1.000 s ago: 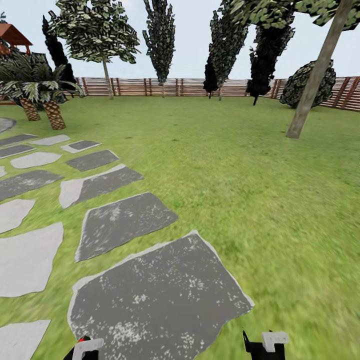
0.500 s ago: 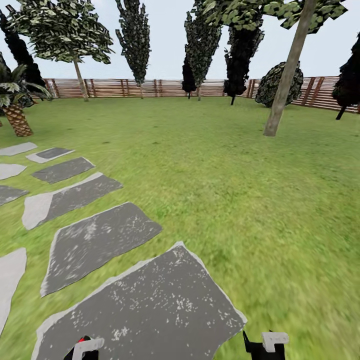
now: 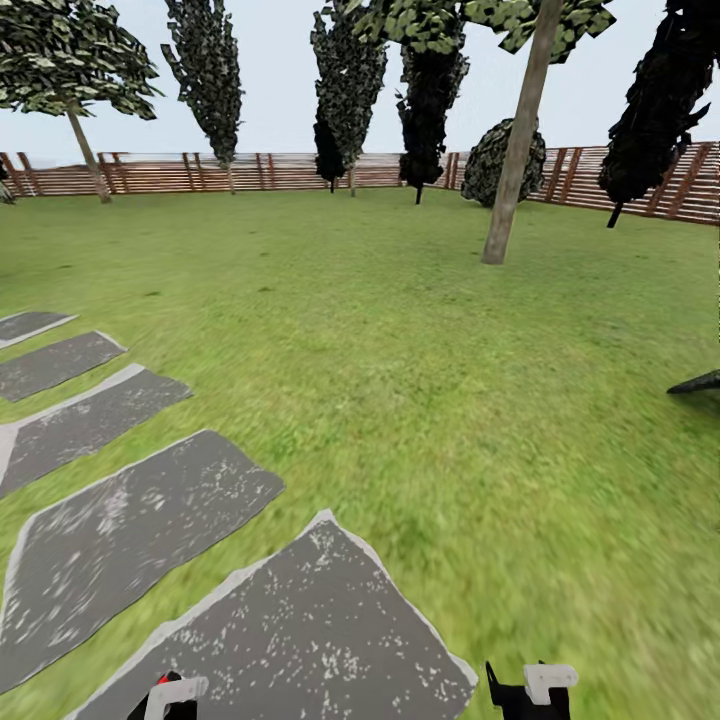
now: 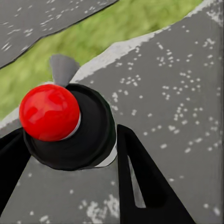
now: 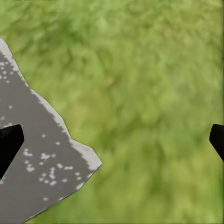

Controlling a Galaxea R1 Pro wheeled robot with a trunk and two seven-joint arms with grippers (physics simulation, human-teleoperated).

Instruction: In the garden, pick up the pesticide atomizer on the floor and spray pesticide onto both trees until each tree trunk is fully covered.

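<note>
Black and red, the pesticide atomizer (image 4: pixel 65 126) sits between the fingers of the left gripper (image 4: pixel 70 163), which closes on it; in the head view the same gripper (image 3: pixel 165 698) shows at the lower left edge of the frame. So the pick-up seems done. The right gripper (image 5: pixel 112 140) holds nothing, and its fingertips stand wide apart over the grass (image 3: pixel 420 400) and a stone slab (image 5: pixel 32 168). One tall tree trunk (image 3: pixel 515 150) stands in the upper right of the head view, well apart from the robot, before the wooden fence (image 3: pixel 260 172). No whitish specks are visible on it at this distance, so the spraying of both trees probably remains.
</note>
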